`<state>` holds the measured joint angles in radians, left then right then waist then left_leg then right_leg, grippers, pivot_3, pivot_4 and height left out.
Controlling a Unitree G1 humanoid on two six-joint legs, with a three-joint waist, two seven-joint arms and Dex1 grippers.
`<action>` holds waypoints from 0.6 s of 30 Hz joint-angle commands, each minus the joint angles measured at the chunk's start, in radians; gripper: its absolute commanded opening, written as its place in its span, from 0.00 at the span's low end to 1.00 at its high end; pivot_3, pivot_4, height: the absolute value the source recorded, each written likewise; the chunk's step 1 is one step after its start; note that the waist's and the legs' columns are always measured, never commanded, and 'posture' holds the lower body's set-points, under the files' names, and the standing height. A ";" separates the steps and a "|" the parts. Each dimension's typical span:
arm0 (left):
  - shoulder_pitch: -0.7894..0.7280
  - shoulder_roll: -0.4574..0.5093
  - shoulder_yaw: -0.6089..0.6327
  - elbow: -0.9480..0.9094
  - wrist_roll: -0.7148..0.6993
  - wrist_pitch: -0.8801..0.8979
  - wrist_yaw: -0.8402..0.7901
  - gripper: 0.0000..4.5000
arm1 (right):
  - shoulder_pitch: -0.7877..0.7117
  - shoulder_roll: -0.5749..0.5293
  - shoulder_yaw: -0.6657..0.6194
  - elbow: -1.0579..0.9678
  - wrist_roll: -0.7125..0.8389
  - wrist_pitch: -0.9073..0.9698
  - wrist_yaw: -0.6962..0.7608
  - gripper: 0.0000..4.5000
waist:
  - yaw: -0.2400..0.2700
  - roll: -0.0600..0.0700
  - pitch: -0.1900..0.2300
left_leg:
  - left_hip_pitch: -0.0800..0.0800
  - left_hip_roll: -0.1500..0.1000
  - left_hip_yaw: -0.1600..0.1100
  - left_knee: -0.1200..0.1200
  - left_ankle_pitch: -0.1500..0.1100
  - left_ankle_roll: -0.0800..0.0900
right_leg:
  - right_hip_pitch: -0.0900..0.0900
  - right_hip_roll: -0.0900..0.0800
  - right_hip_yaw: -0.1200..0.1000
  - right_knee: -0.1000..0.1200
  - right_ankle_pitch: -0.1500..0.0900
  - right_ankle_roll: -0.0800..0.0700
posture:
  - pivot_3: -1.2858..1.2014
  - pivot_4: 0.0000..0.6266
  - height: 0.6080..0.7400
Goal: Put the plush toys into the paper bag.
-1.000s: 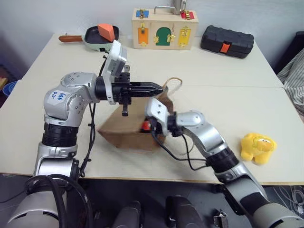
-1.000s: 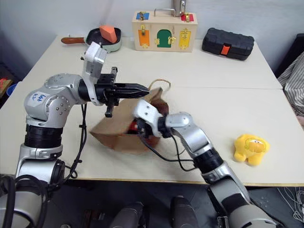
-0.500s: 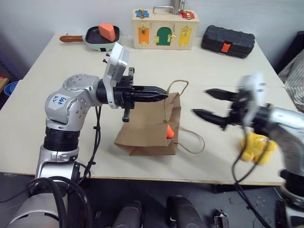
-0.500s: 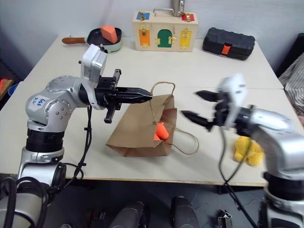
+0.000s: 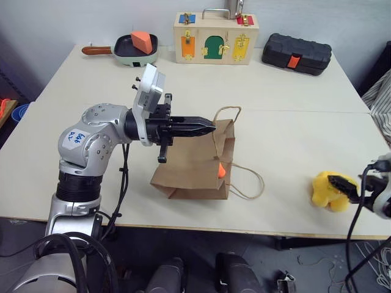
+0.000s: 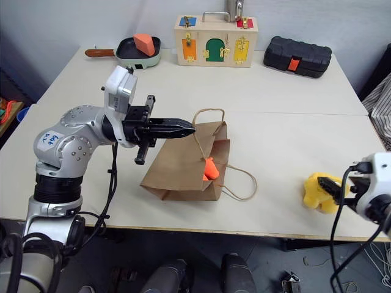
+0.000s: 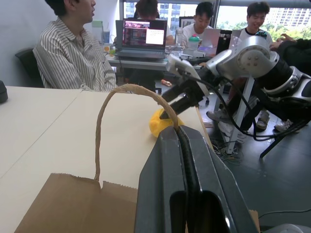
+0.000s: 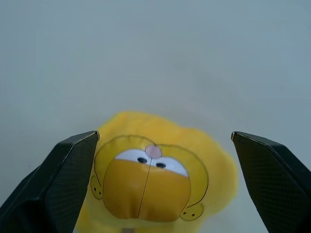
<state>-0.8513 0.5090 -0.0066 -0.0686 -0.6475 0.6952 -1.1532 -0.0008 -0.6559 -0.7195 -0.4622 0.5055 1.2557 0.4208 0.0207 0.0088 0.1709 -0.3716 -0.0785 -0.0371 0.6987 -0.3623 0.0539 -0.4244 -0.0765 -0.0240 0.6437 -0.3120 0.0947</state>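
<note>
Sitting at the table's (image 5: pixel 287 131) far left, a green pan (image 5: pixel 135 56) holds a hard orange wedge block (image 5: pixel 141 41). Just right of it stand a wooden latch box (image 5: pixel 215 38) and a closed black case (image 5: pixel 297 53). Nearer the front edge, the paper bag (image 5: pixel 195 168) lies with its mouth facing right, one cord handle raised and the other flat on the table. The orange plush toy (image 5: pixel 221 170) pokes out of that mouth, partly inside. The left gripper (image 5: pixel 211 126) is clenched on the bag's raised handle, holding the mouth up. At the right edge the yellow plush toy (image 8: pixel 155 177) rests on the table, well apart from the bag. The right gripper (image 6: pixel 333 186) hangs just above it with its black fingers (image 8: pixel 53 182) spread wide on either side, empty, not touching it.

A second ago the right gripper was at the bag's mouth with the orange toy; it has since swung out to the yellow one, and its fingers have spread.
</note>
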 commanded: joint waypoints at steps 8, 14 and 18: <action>-0.024 0.023 0.010 -0.030 -0.012 -0.019 -0.008 0.00 | 0.045 0.063 0.024 -0.018 0.039 -0.093 0.004 0.50 | 0.001 0.000 0.000 | 0.000 0.000 0.000 0.000 0.000 0.000 | 0.000 0.001 0.002 0.000 0.000 0.000 | 0.52 0.24 1.00; -0.039 0.022 0.004 -0.022 -0.014 -0.018 -0.009 0.00 | -0.090 0.002 0.088 -0.122 0.291 -0.037 0.149 0.11 | -0.006 0.000 0.000 | 0.000 0.000 0.000 0.000 0.000 0.000 | 0.000 0.001 0.003 0.000 0.000 0.000 | 0.52 0.24 1.00; -0.057 0.017 -0.004 -0.006 -0.011 -0.021 -0.015 0.00 | -0.303 0.009 0.264 -0.112 0.388 -0.009 0.174 0.06 | -0.023 0.000 0.000 | 0.001 0.000 0.002 0.000 0.001 0.000 | -0.001 0.001 0.004 0.000 0.000 0.000 | 0.52 0.24 1.00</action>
<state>-0.8896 0.5195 -0.0221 -0.0647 -0.6475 0.6886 -1.1600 -0.2714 -0.6357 -0.5089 -0.5536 0.8478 1.2412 0.5771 -0.0026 0.0086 0.1710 -0.3706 -0.0780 -0.0360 0.6979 -0.3614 0.0532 -0.4263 -0.0749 -0.0204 0.6433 -0.3120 0.0947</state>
